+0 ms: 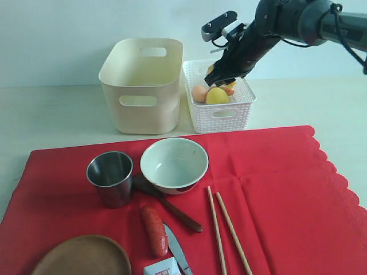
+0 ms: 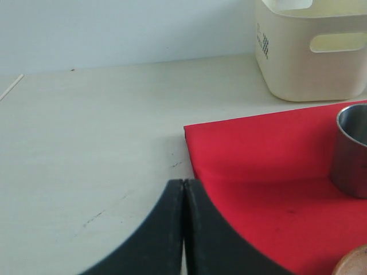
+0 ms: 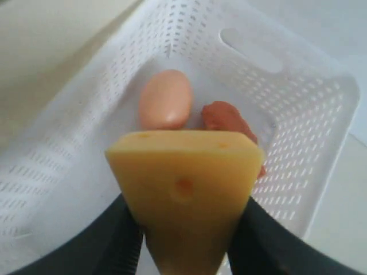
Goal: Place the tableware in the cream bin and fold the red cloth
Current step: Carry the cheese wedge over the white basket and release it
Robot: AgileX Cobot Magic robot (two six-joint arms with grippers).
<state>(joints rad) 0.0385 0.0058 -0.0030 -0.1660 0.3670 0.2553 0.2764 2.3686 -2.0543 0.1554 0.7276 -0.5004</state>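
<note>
On the red cloth (image 1: 275, 195) lie a steel cup (image 1: 110, 177), a pale bowl (image 1: 174, 164), a dark wooden spoon (image 1: 169, 209), two chopsticks (image 1: 221, 235), a knife (image 1: 179, 255) and a brown plate (image 1: 83, 256). The cream bin (image 1: 142, 86) stands behind them with nothing showing inside. My right gripper (image 1: 221, 77) hangs over the white lattice basket (image 1: 221, 112), shut on a yellow cheese wedge (image 3: 183, 189). My left gripper (image 2: 184, 189) is shut and holds nothing, high over the bare table, away from the red cloth's (image 2: 258, 154) corner and the steel cup (image 2: 351, 149).
The basket holds an egg (image 1: 199, 93), a lemon (image 1: 217, 96) and a red-orange piece (image 3: 226, 117). A sausage (image 1: 155, 230) and a small carton (image 1: 162, 267) lie on the cloth near the knife. Pale tabletop (image 2: 86, 143) stretches left of the cloth.
</note>
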